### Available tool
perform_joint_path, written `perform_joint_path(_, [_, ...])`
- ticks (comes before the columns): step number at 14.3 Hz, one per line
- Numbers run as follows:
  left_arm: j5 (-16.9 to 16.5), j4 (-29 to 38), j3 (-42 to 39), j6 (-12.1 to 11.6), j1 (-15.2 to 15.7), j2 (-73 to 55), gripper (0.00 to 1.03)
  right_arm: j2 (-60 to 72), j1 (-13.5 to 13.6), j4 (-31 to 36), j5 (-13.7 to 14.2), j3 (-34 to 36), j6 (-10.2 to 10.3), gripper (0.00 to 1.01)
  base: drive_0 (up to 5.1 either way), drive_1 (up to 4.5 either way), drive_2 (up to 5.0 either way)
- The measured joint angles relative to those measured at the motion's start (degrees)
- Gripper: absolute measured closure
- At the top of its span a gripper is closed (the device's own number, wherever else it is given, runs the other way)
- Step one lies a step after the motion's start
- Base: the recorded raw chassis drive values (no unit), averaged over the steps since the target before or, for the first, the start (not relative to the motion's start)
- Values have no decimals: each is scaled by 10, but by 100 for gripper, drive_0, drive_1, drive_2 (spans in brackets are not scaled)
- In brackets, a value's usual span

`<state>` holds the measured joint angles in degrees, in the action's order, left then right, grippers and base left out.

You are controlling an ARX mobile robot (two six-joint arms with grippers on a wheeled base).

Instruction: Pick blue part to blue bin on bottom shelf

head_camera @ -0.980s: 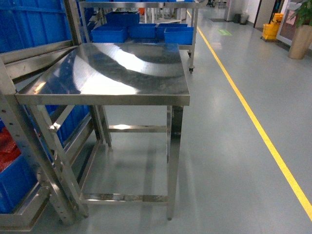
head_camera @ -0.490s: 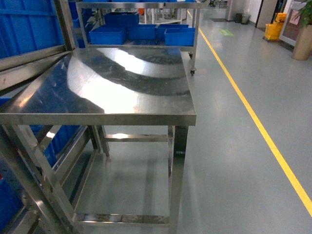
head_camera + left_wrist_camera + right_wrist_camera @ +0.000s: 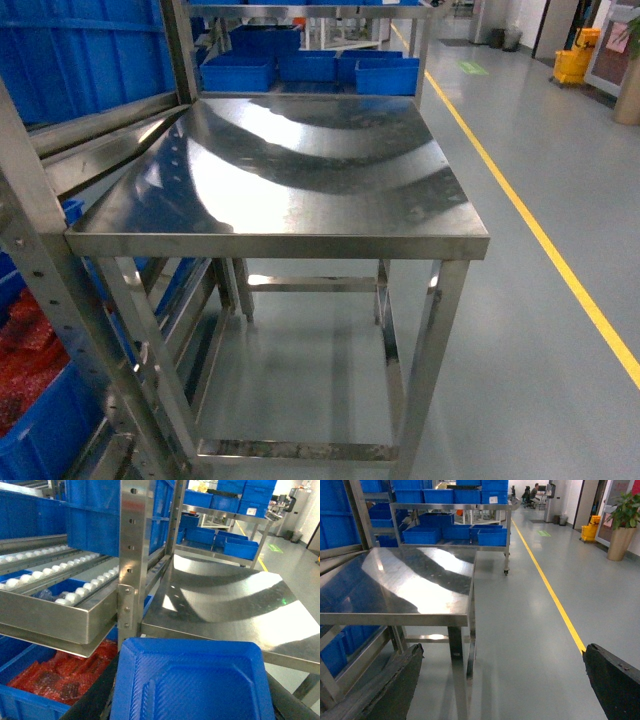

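Left gripper (image 3: 192,700) carrying blue part, approach to rack.

Left gripper: jaws spread to either side of the blue part (image 3: 190,680), a moulded tray held flat between them, likely kept level for transport. Right gripper (image 3: 502,680): wide open, holding nothing. Near, centre: steel table (image 3: 300,180). Left: roller-rail rack (image 3: 132,555); beneath it a blue bin (image 3: 30,700) of red pieces. The bottom shelf's target bin cannot be identified with certainty.

Bright overhead light glares in broad white patches off the steel table (image 3: 300,170); all views slightly soft
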<state>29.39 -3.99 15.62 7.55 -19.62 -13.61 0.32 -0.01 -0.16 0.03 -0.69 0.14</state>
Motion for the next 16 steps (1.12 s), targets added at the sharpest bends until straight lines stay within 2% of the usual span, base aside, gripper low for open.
perform_joint_path(16, [0,0,0,0,0,0,60,0,0,-1,0,0,0,3,-492,239,239])
